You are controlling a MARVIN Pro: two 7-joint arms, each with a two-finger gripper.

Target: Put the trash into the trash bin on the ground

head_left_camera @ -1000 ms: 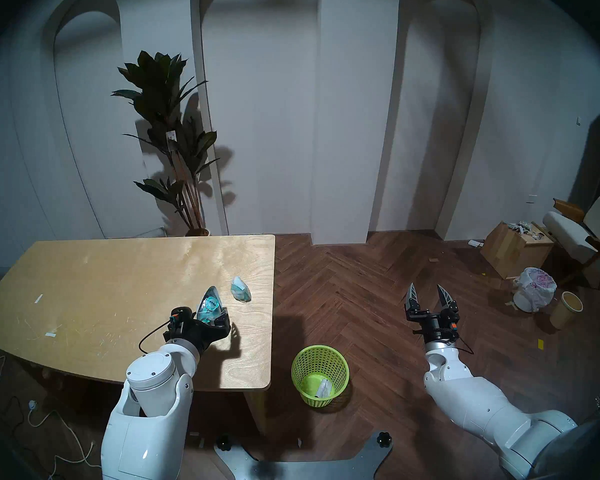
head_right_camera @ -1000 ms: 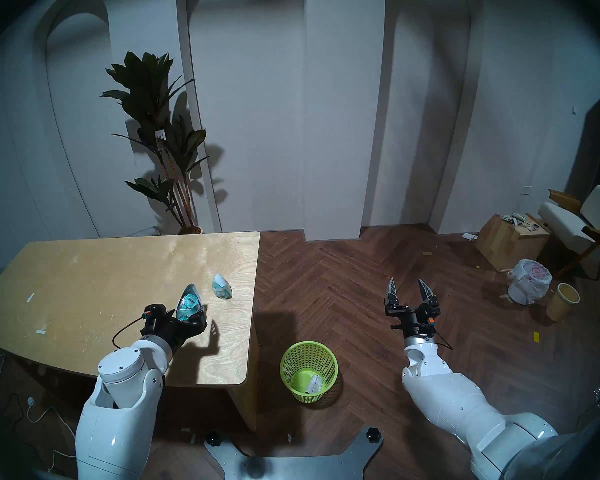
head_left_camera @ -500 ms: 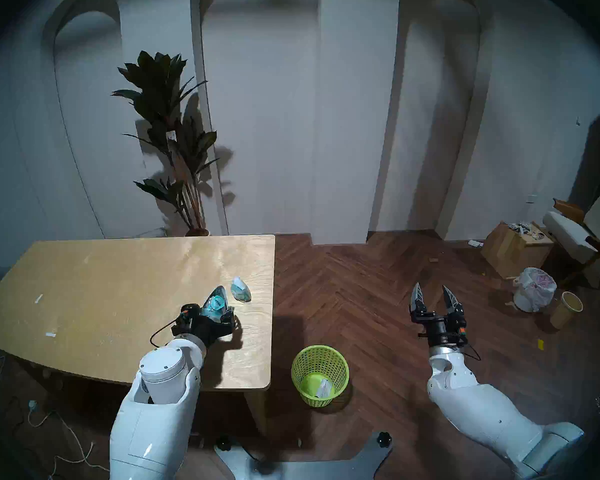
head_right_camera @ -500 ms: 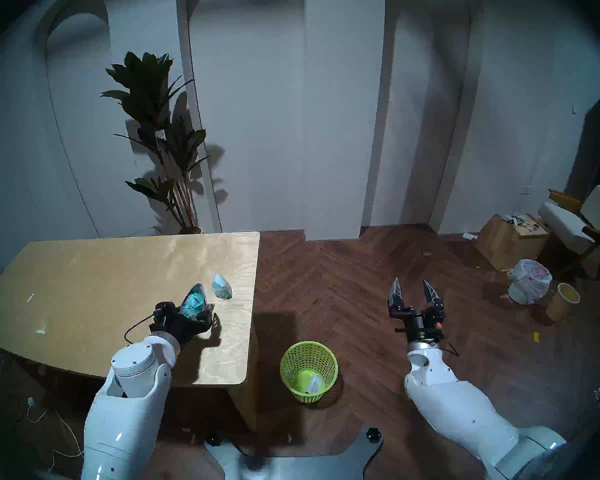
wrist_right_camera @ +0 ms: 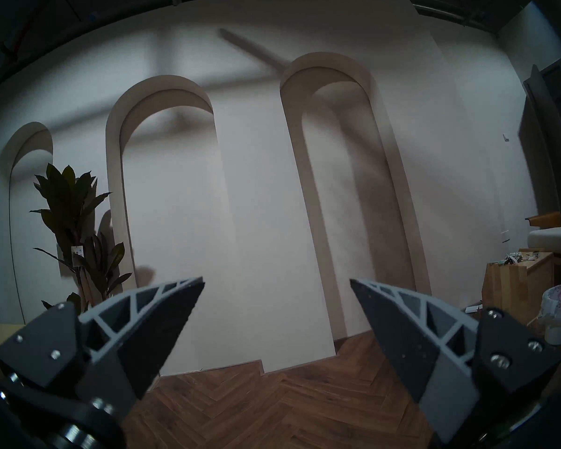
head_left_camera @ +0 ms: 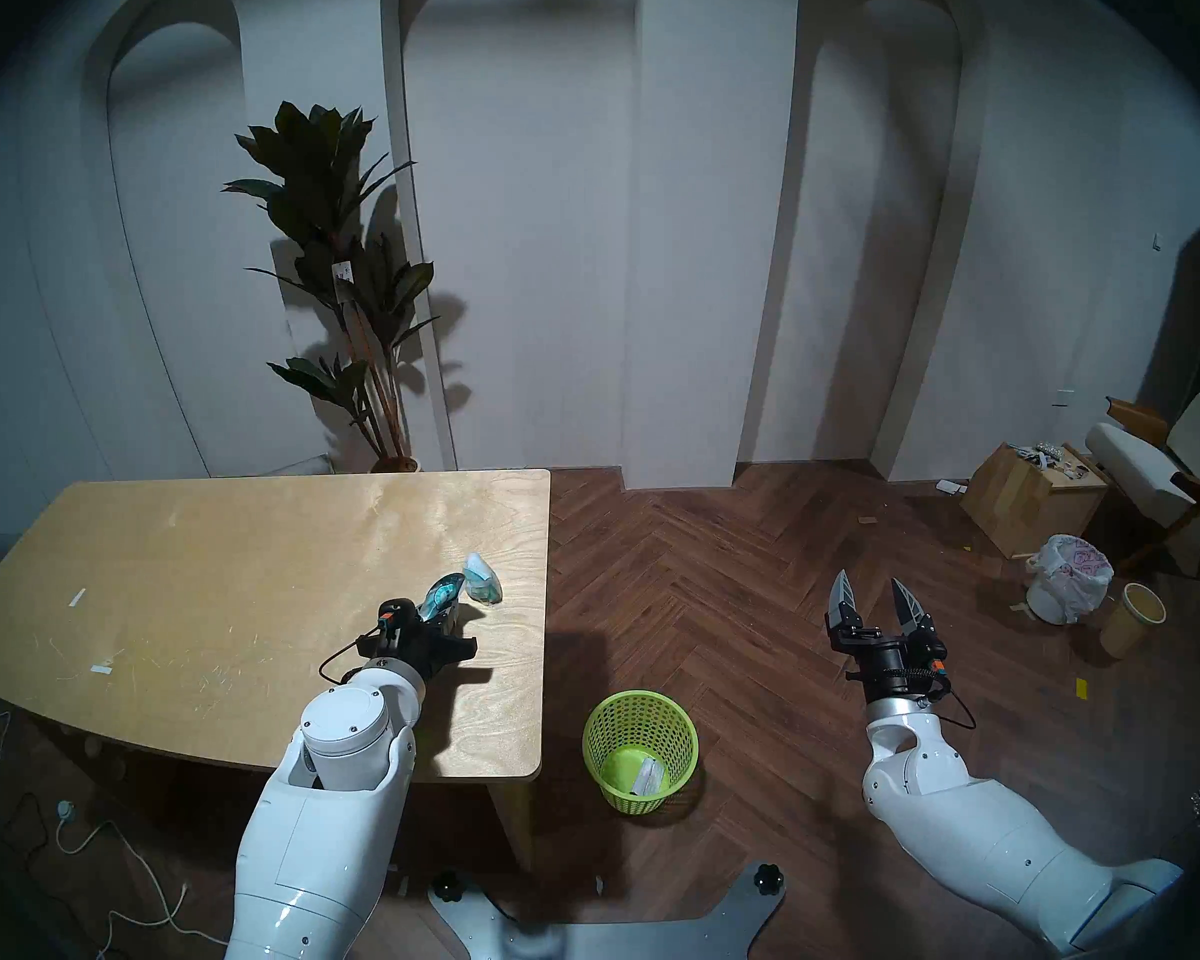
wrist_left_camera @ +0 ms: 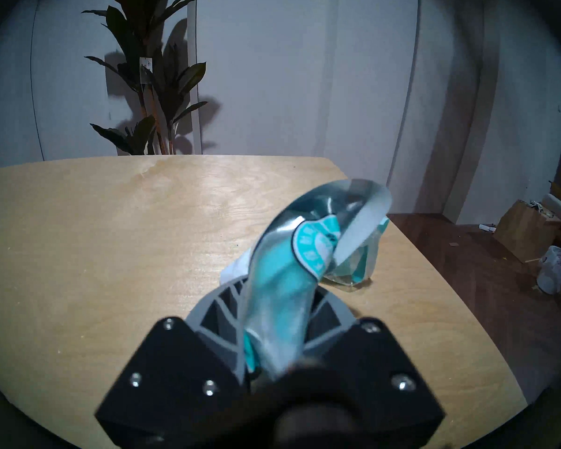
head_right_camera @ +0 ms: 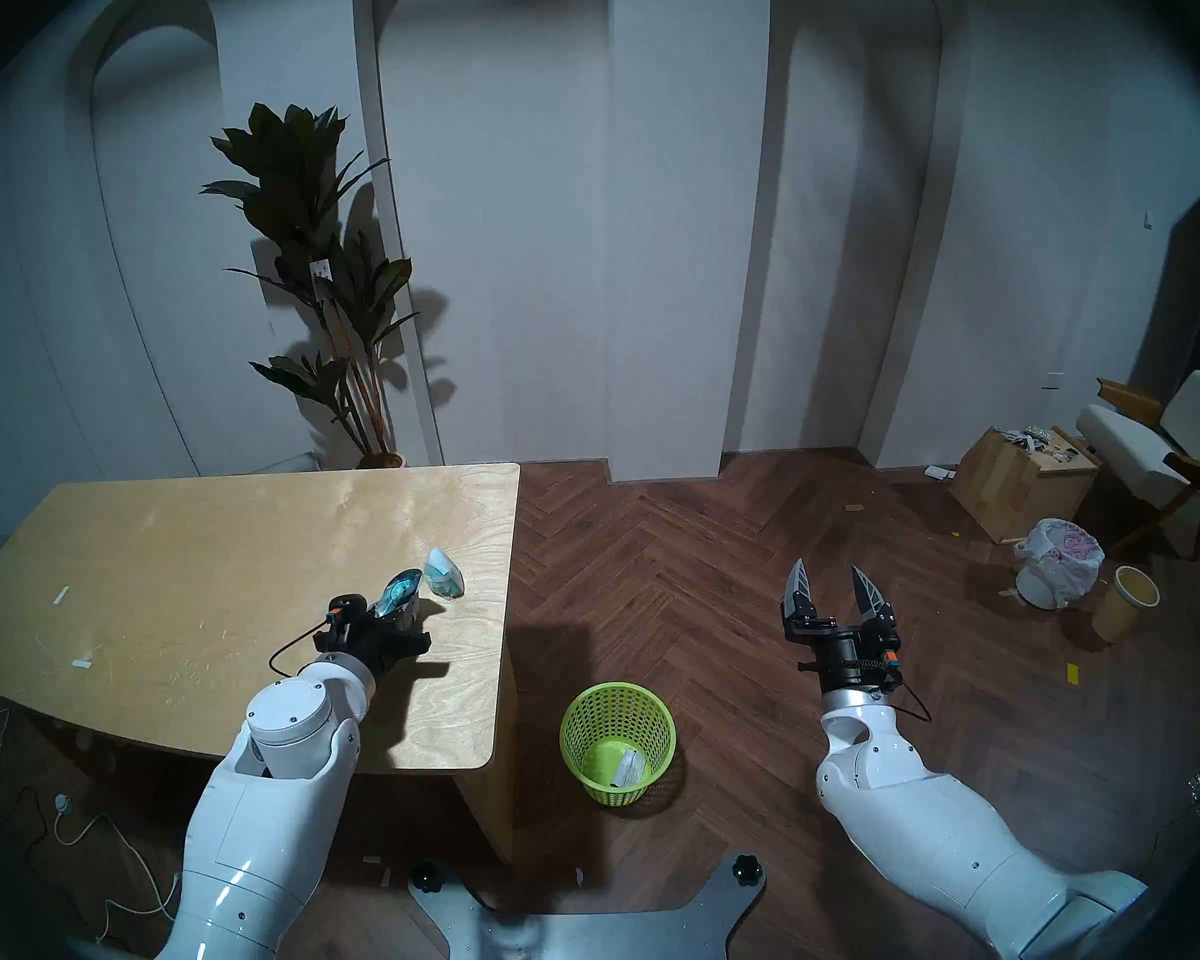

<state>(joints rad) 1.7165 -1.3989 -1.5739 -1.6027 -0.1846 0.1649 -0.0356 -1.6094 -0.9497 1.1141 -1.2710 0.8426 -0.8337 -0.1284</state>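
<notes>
My left gripper (head_left_camera: 447, 612) is shut on the bigger clear-and-teal wrapper (head_left_camera: 443, 591) and holds it just above the wooden table (head_left_camera: 237, 577) near its right end. In the left wrist view the wrapper (wrist_left_camera: 285, 276) stands pinched between the fingers (wrist_left_camera: 219, 307). The smaller wrapper (head_left_camera: 481, 577) lies on the table just beyond it, also in the left wrist view (wrist_left_camera: 360, 267). The lime-green mesh trash bin (head_left_camera: 601, 740) stands on the floor right of the table with the flat white packet (head_left_camera: 649, 775) inside. My right gripper (head_left_camera: 878, 602) is open and empty over the floor (wrist_right_camera: 277, 283).
A white bucket with a bag (head_left_camera: 1068, 577), a tan cardboard cylinder (head_left_camera: 1134, 619), a wooden box (head_left_camera: 1030, 498) and a chair (head_left_camera: 1165, 453) stand at the far right. A potted plant (head_left_camera: 348, 280) is behind the table. Cables lie on the floor at the left.
My left arm has moved right and forward with the bigger wrapper, and the wrist has turned so the wrapper leans toward the smaller one. My right arm has drifted slightly right.
</notes>
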